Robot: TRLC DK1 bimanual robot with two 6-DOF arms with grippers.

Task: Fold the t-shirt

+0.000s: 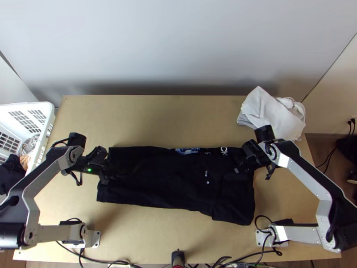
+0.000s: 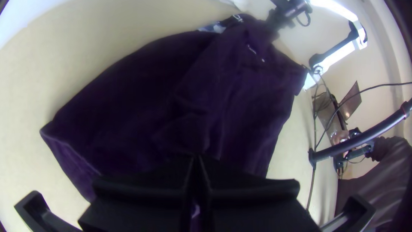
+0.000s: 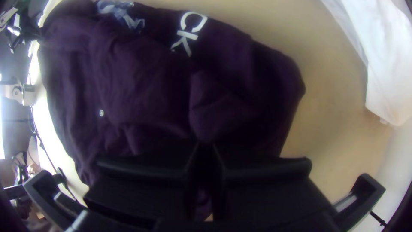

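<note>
Left pincer (image 2: 197, 160): fingers drawn together low on the shirt (image 1: 178, 183), toward its left end in the top view; cloth creases run up to the tips, so I take it as pinching fabric. Right pincer (image 3: 207, 148): fingers nearly meeting, a soft fold bulging at the tips near the other end; a pinch there too, by my reading, number of layers cannot be told. Shirt lies between and beneath both, a long dark band across the surface (image 1: 147, 125), doubled by the look of it, rumpled mid-length, with pale print (image 1: 187, 151) along the far edge. Handling, as judged: light, limp, nothing fragile; should drape and sag between two holds, grip well enough in flat fingers, slide easily over wood. Main risk is layers shearing apart or one alone being caught. Best holds: the corners and thick edges, every layer in the bite, both ends taken level and kept lightly taut. Loose flap on the near side at the right end wants smoothing. Beyond, white cloth (image 1: 267, 114) heaped at the far right, well clear of the work
</note>
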